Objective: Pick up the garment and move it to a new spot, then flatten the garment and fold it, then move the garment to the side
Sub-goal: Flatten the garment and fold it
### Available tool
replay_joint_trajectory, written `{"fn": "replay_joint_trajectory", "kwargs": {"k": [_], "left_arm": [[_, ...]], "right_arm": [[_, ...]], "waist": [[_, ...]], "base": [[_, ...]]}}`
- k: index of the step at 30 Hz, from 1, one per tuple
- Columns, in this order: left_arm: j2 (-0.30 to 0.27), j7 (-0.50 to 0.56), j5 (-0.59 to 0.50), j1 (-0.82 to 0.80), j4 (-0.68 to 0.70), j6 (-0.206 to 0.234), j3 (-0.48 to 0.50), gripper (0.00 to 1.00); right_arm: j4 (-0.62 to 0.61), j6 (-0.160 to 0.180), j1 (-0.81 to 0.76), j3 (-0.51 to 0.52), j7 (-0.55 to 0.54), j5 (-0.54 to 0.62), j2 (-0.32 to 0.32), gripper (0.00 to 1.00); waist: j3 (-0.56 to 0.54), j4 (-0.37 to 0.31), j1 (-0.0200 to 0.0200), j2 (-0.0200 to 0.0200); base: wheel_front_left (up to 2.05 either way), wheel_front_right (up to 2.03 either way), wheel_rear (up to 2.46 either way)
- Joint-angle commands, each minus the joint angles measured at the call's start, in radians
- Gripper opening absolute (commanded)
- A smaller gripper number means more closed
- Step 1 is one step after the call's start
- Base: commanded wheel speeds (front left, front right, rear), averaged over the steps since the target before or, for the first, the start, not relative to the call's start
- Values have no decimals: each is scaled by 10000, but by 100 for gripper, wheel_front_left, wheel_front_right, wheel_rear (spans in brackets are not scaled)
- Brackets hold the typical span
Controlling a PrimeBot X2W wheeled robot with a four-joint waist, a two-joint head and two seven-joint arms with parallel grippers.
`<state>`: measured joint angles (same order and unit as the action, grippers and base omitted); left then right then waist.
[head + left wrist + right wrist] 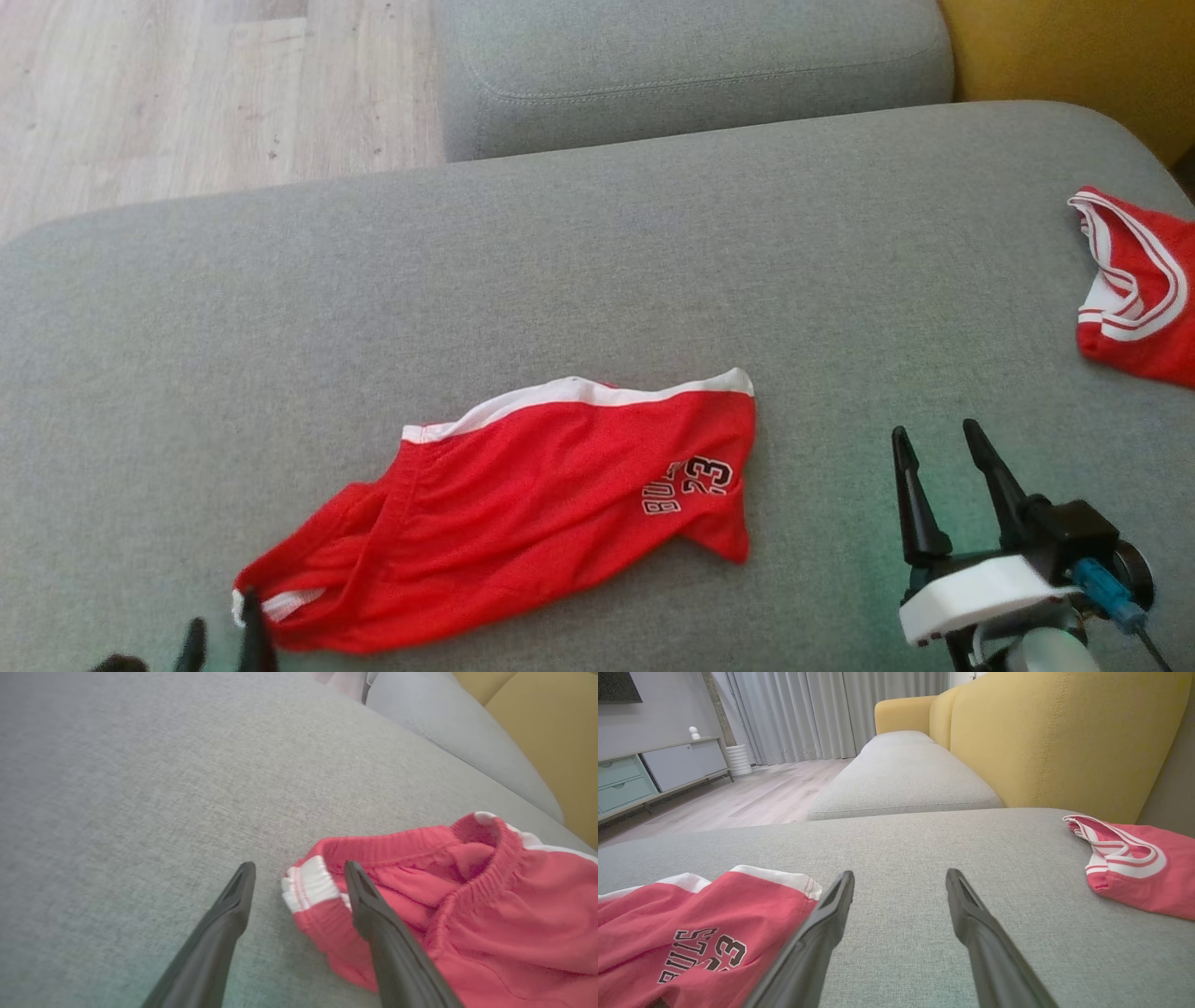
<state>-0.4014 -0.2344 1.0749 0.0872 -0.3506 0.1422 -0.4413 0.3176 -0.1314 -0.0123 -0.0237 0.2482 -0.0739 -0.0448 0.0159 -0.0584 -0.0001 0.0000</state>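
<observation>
At the lower left of the head view, the left gripper (pixel 224 637) sits at the near-left end of the shorts (pixel 560 485), with its fingers (pixel 219 933) spread wide apart. In the left wrist view the white-banded corner of the elastic waistband lies between the two tips. One finger crosses over the red fabric just beside that corner and the other is over bare cushion (pixel 560 261). Nothing is clamped, and contact between the crossing finger and the fabric cannot be confirmed. The right gripper (pixel 934 429) stands at the lower right with its fingers equally wide apart. It holds nothing, and its tips are over bare cushion just right of the shorts. The shorts lie rumpled near the front of the grey cushion, waistband to the left, a white stripe along the far edge and the "23" print to the right. The lettering beside the number is partly lost in a fold. In the head view the bottom edge cuts off the left gripper, so only blurred dark tips show. A jersey (pixel 1139 308) lies well apart at the far right, cut off by the frame edge. The right arm's white wrist housing sits low, and its fingers point up and slightly left across the cushion toward the neighbouring grey seat.
</observation>
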Motion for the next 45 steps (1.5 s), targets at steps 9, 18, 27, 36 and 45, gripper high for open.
{"fn": "replay_joint_trajectory", "kwargs": {"k": [9,18,27,36,45], "left_arm": [[-78,110,-770,-1472,1690,986,714,100],[972,2084,-601,-3569,709,967,-499,100],[891,2955,-355,-4199,-237,747,-633,100],[790,3565,-347,-4144,-131,558,-1040,100],[765,3849,-302,-4193,11,392,-1225,0]], "right_arm": [[-425,7,173,-171,136,101,-54,100],[-422,7,552,-562,136,25,-54,100],[-414,7,606,-451,136,-49,-54,100],[-362,7,674,-510,136,-153,-54,100],[-281,7,729,-626,136,-180,-54,100]], "waist": [[277,-92,1,0],[823,-315,1,0],[1045,-553,1,0],[1041,-518,1,0],[959,-683,1,0]], "base": [[0,0,0],[0,0,0],[0,0,0],[0,0,0],[0,0,0]]}}
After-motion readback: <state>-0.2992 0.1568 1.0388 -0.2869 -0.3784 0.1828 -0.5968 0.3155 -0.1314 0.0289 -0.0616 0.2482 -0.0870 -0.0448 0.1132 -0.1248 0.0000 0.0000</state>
